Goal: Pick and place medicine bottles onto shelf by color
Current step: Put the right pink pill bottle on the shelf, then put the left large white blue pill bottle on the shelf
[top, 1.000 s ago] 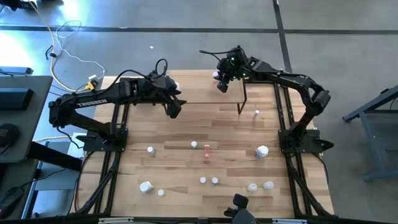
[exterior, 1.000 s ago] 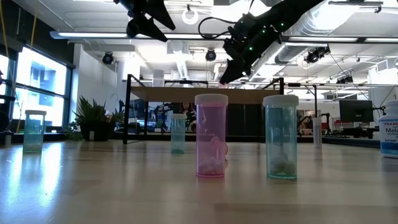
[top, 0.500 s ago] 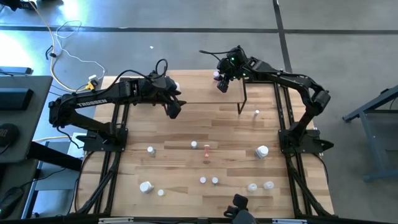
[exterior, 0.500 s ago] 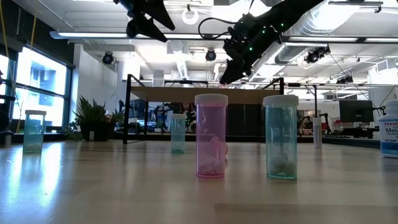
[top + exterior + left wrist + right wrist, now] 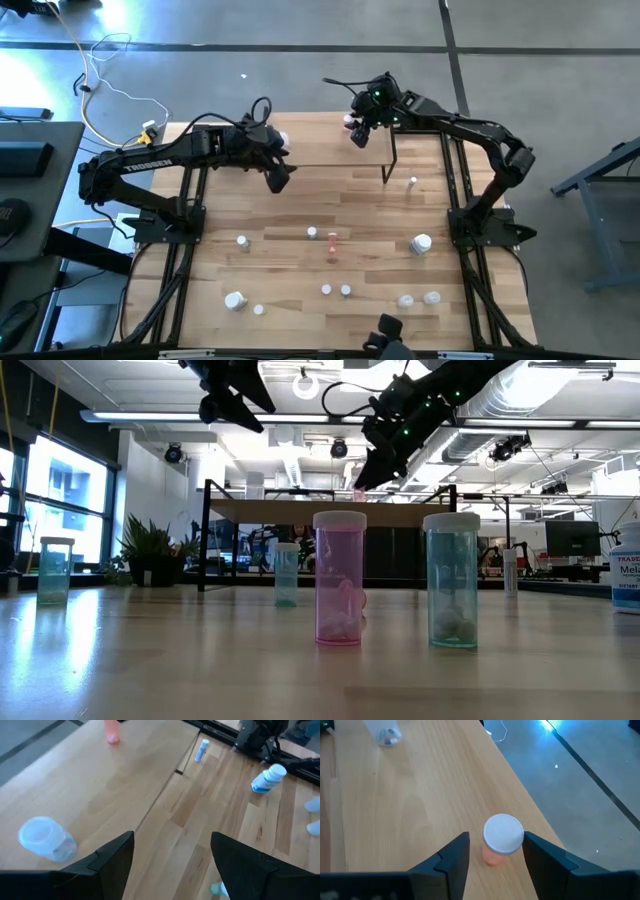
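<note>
Two fingers of the right gripper point(image 5: 492, 851) stand apart around a pink bottle point(image 5: 502, 839) upright on the shelf point(image 5: 420, 795). Left gripper point(image 5: 172, 851) hovers open; a clear bottle point(image 5: 45, 838) stands nearby.

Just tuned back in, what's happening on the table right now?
The right gripper sits over the shelf with its fingers apart either side of a pink bottle standing near the shelf's edge. The left gripper hovers open at the shelf's other end, near a clear bottle. More bottles wait on the table.
</note>
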### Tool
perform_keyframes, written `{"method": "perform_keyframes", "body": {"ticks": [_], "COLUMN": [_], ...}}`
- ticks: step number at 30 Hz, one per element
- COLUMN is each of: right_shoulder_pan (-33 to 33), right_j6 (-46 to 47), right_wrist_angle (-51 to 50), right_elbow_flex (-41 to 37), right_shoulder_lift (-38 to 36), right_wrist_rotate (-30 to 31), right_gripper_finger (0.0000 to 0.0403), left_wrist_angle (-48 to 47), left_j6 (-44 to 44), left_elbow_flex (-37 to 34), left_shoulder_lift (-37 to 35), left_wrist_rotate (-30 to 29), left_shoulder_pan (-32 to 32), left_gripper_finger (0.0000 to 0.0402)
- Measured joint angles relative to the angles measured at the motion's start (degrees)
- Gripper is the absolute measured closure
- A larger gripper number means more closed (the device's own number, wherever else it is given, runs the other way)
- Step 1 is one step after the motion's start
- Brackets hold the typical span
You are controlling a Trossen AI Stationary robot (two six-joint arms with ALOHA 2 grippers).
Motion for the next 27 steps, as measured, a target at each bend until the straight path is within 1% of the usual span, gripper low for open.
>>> {"method": "perform_keyframes", "body": {"ticks": [7, 16, 20, 27], "right_shoulder_pan": [0.3, 0.7, 0.7, 0.7], "right_j6": [0.8, 1.5, 2.4, 2.4], "right_wrist_angle": [-0.4, -1.4, -2.8, -4.1], "right_elbow_flex": [0.0, 0.0, 0.0, 0.0], "right_shoulder_lift": [-2.1, -5.7, -6.4, -7.3], "right_wrist_rotate": [0.1, 0.7, 0.8, 1.0], "right_gripper_finger": [0.0229, 0.0229, 0.0229, 0.0229], "left_wrist_angle": [-2.6, -6.0, -8.1, -15.4], "left_j6": [-0.5, -1.7, -2.0, -8.5], "left_elbow_flex": [0.0, 0.0, 0.0, 0.0], "left_shoulder_lift": [0.0, -0.1, -0.8, -4.0], "left_wrist_rotate": [0.1, 0.1, 0.1, 0.0], "left_shoulder_pan": [0.0, -1.6, -3.3, -8.5], "left_gripper_finger": [0.0149, 0.0149, 0.0149, 0.0149]}}
